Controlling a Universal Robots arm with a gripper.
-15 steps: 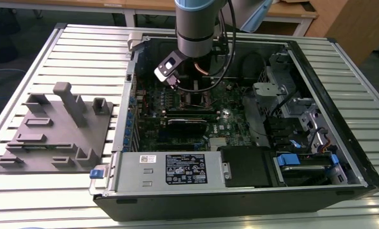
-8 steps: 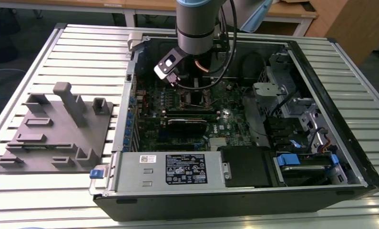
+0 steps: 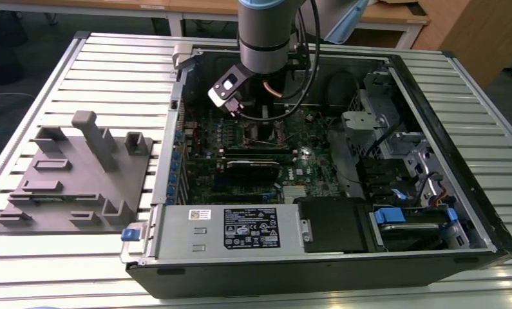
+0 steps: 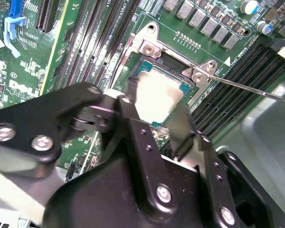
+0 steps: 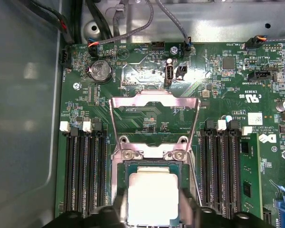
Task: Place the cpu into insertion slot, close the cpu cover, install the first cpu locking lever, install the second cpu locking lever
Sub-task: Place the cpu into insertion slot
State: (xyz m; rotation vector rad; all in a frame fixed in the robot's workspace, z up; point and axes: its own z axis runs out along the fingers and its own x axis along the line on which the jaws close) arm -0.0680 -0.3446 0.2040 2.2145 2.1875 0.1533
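The claw [image 5: 153,204] has let go of the cpu [image 5: 152,185], which lies in the insertion slot [image 5: 125,167] (cpu cover [image 5: 154,102] stands open), upper middle of the exterior view.

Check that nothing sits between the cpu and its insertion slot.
Nothing visible does. The gripper holds nothing, the cpu sits below its fingers in the insertion slot, and the cpu cover is swung back, open, clear of the slot.
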